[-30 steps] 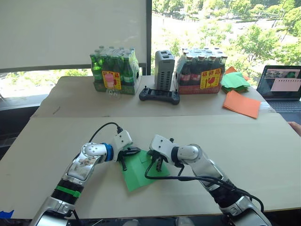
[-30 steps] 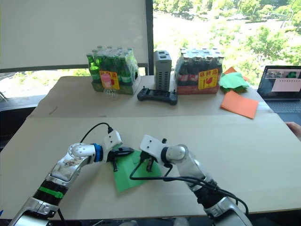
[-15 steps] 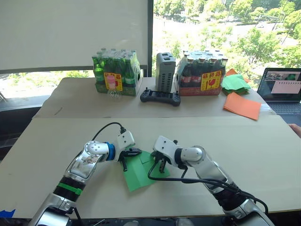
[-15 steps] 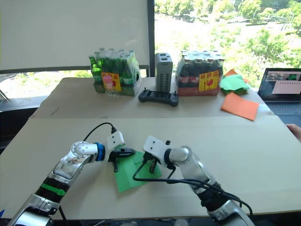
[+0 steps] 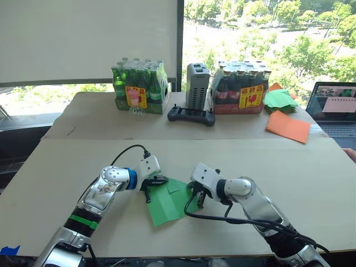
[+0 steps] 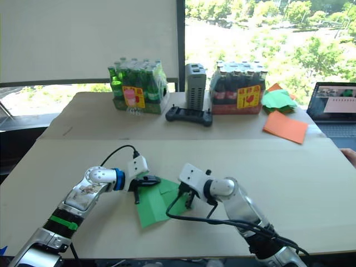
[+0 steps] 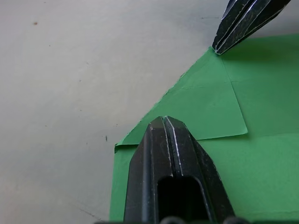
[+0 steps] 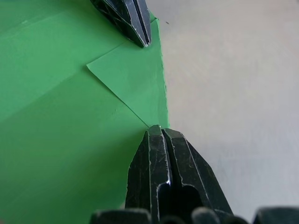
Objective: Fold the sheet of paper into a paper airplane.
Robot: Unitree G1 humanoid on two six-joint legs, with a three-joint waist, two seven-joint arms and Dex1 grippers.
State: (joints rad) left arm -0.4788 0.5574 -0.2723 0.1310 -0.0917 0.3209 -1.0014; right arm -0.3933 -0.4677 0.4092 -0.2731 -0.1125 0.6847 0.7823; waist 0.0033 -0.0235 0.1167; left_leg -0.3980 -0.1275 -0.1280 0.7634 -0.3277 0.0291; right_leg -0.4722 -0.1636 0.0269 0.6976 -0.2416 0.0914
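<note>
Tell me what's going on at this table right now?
A two-armed robot is working a sheet of paper lying flat on the table toward a paper airplane. One corner is already folded over into a small triangle. The left gripper and the right gripper are both shut, their tips down at opposite ends of that folded flap. It is nowhere near a finished plane. Bottle packs, a controller and spare paper sit at the far side.

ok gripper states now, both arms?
Left gripper: shut, tip pressing on the sheet of paper.
Right gripper: shut, tip at the paper's folded corner.
</note>
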